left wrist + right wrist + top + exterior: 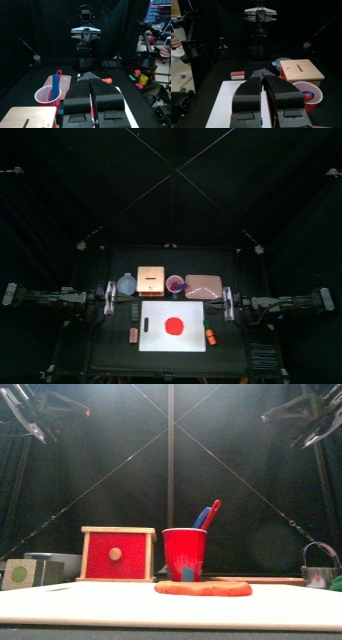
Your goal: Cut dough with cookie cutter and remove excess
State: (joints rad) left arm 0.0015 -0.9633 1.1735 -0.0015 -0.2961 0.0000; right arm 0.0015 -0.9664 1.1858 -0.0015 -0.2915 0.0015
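Dough [174, 325] lies on the mat, between and apart from both pressed-together pincers [92, 85] [264, 76].

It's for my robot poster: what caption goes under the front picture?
Flat red dough on the white mat, red cup and red-fronted box behind.

The dough [174, 325] is a flat, round, bright red disc, lying uncut in the middle of the white mat [151, 340].
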